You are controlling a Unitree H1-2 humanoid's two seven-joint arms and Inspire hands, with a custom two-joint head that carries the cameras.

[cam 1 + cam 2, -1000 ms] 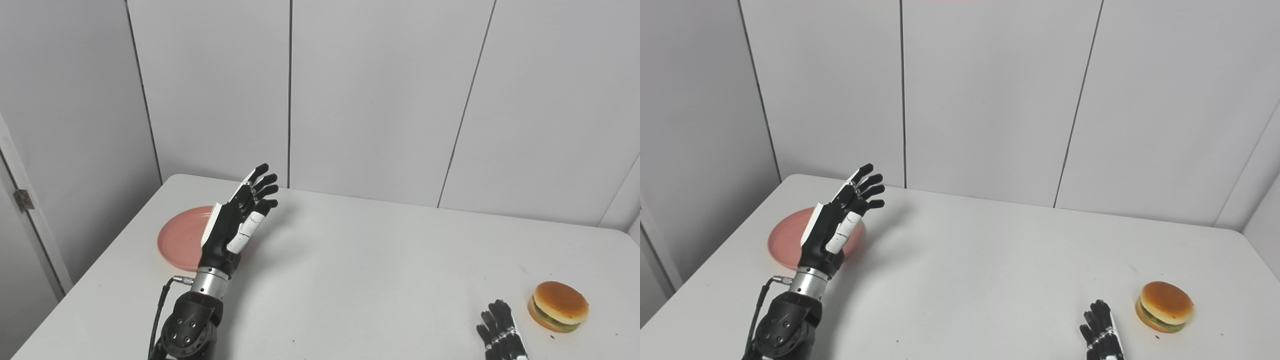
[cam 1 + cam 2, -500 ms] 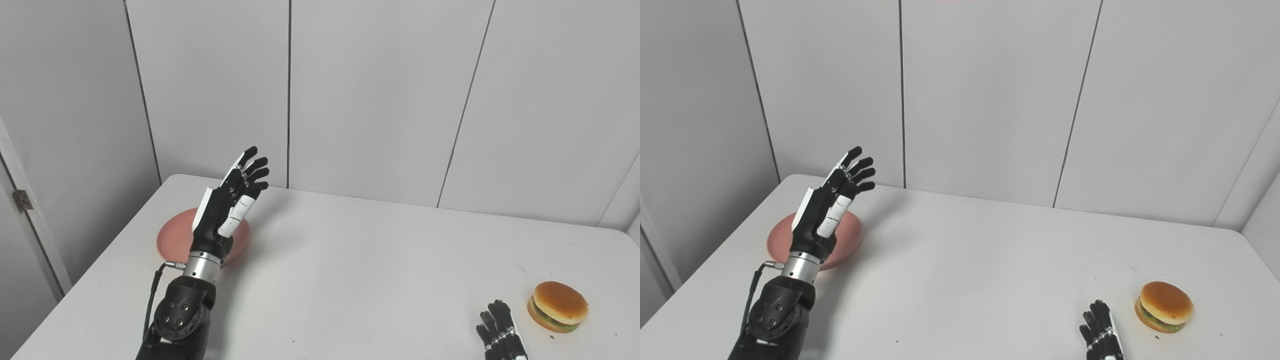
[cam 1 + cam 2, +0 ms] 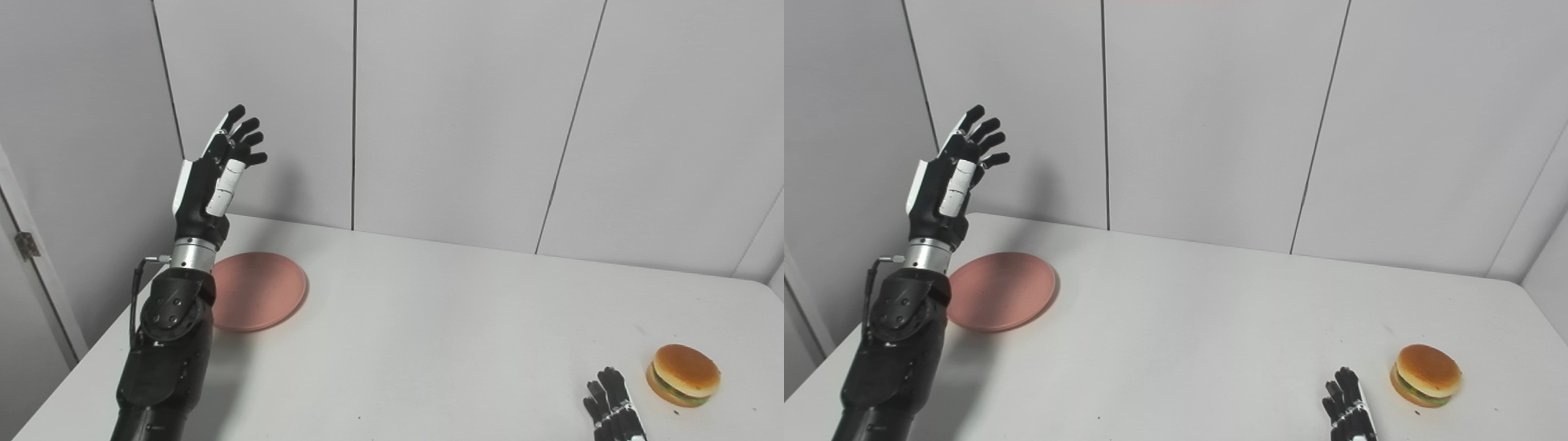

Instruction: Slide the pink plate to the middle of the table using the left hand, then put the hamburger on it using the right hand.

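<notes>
The pink plate [image 3: 260, 290] lies flat near the table's far left corner. My left hand [image 3: 211, 176] is raised high above the plate's left side, fingers spread and pointing up, open and holding nothing. Its forearm covers the plate's left rim. The hamburger [image 3: 683, 374] sits on the table at the near right. My right hand [image 3: 610, 411] rests low at the bottom edge, just left of the hamburger and apart from it, fingers stretched out and empty; only its fingers show.
The white table [image 3: 429, 318] stretches between plate and hamburger. Grey wall panels [image 3: 453, 122] close off the far side. A door frame with a hinge [image 3: 27, 244] stands at the left, close to the table's left edge.
My left hand has risen and swung left, from in front of the plate to high above its left side, uncovering most of it. Plate, hamburger and right hand have not moved.
</notes>
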